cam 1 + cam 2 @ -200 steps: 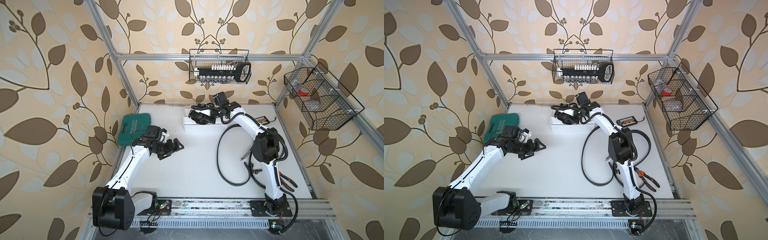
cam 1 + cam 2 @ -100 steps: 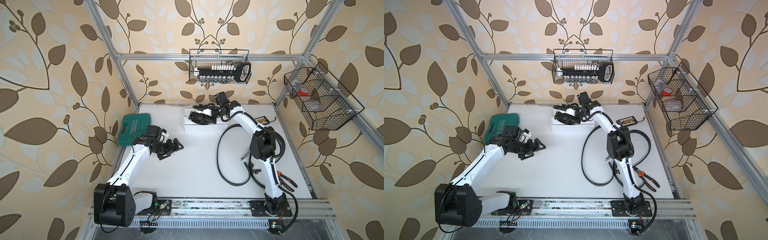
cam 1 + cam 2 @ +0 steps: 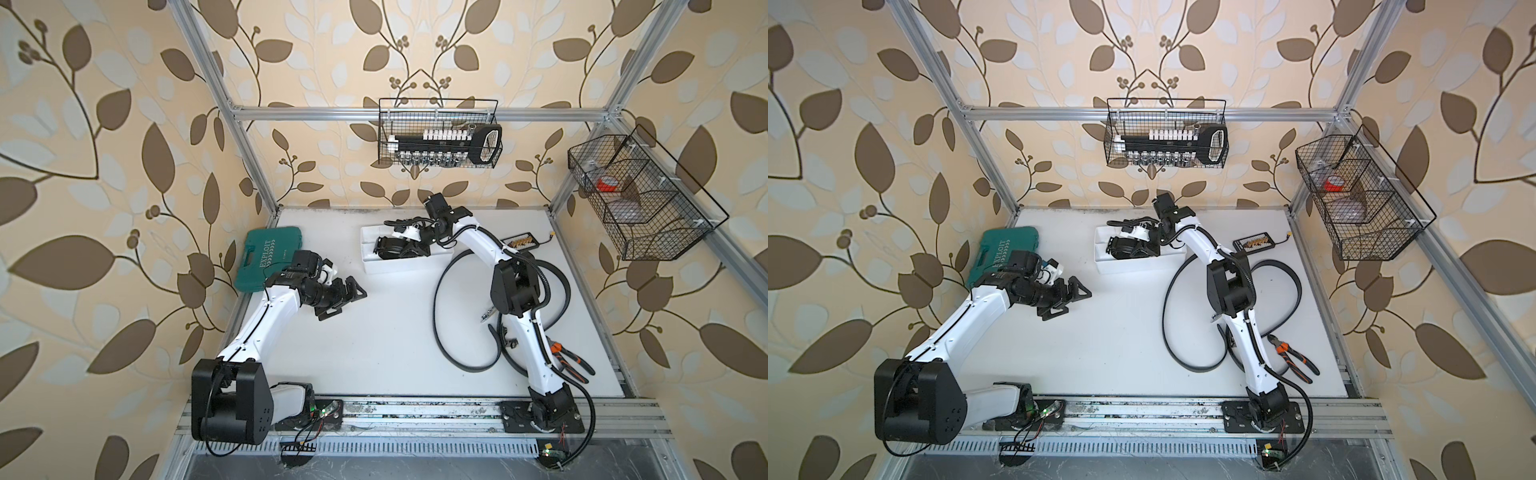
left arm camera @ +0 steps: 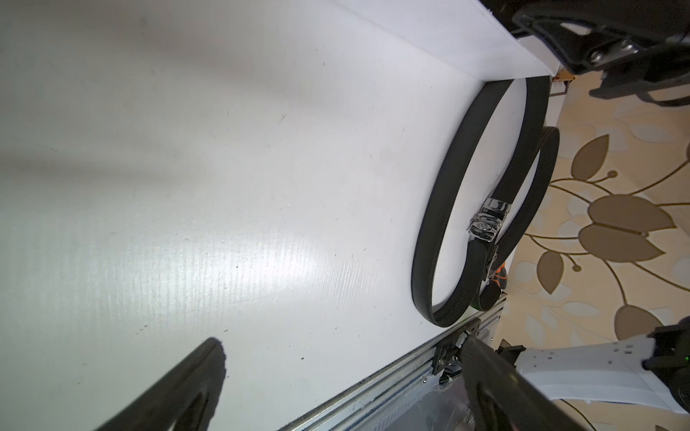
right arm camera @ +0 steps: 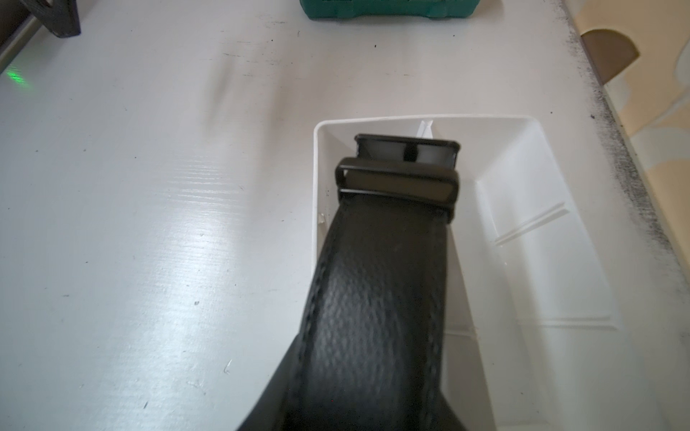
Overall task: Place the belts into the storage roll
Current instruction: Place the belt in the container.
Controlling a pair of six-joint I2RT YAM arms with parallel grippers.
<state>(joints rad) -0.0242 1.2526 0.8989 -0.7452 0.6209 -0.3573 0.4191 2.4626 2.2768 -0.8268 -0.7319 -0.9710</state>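
Gripping a coiled belt (image 3: 388,249) in my right tool (image 3: 413,246) over the white tray (image 3: 395,267), upper centre; my left tool (image 3: 347,301) hangs open, empty.

Black belts (image 4: 453,160), one with a silver buckle (image 4: 485,220); white worktop (image 4: 224,186); storage roll (image 5: 541,261) white too; case (image 3: 266,257) teal-green (white lettering); walls (image 3: 104,166) beige, patterned with brown leaves.

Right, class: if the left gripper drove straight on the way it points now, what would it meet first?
Probably the bare table: the open left gripper seems angled slightly downward. Were it level, the loose belt beside the right arm would come first; depth is unclear.
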